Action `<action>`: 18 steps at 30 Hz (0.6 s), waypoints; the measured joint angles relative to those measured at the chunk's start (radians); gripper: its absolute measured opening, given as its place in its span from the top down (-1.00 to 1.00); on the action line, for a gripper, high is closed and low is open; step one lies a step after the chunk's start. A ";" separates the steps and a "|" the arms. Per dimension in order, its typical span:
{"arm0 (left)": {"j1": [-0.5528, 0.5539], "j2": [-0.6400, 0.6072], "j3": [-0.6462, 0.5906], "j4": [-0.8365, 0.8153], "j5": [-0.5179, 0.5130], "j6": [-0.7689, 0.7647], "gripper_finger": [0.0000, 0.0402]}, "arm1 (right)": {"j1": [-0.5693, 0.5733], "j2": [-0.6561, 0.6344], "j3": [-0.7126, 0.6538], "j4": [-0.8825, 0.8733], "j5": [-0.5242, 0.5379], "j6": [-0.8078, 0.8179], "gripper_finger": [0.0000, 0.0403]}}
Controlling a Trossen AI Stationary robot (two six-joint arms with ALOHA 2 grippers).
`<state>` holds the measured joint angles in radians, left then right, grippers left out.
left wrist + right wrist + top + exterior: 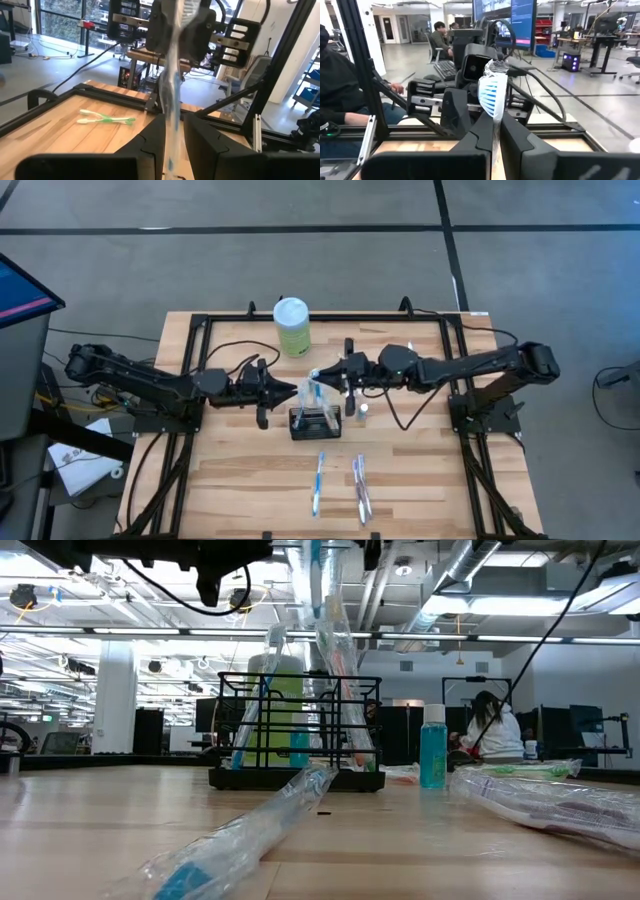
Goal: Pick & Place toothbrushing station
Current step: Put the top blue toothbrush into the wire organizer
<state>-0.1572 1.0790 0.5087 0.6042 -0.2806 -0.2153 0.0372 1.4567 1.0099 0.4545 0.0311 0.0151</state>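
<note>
The black wire caddy [314,423] stands on the table's middle, and it also shows in the low view [295,730] with several wrapped toothbrushes upright in it. One clear-wrapped blue toothbrush [311,392] is held above it between my two grippers. My left gripper [296,390] comes from the left and is part open around its handle. My right gripper [322,375] comes from the right and is shut on it just below the head [493,92]. My left gripper has the wrapped toothbrush's handle [173,131] between its two fingers, level from the table's left, fingers across the handle. The toothbrush stands nearly upright and runs down toward the caddy. My right gripper pinches the wrapped neck [495,131] just under the bristle head between its two fingers, level from the table's right. The head stands up above the fingers.
A pale green bottle with a white cap [291,326] stands behind the caddy. A small blue bottle [432,745] stands to the caddy's right. Three wrapped toothbrushes [319,482] [360,488] lie near the front edge. A green toothbrush [107,119] lies on the table. People sit beyond the table.
</note>
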 joint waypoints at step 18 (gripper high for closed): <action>-0.015 0.000 0.000 0.000 0.000 0.000 0.71 | 0.001 -0.119 -0.038 -0.116 0.182 -0.072 0.98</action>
<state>-0.1726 1.0794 0.5087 0.6046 -0.2806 -0.2150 0.0380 1.3376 0.9714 0.3380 0.2133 -0.0573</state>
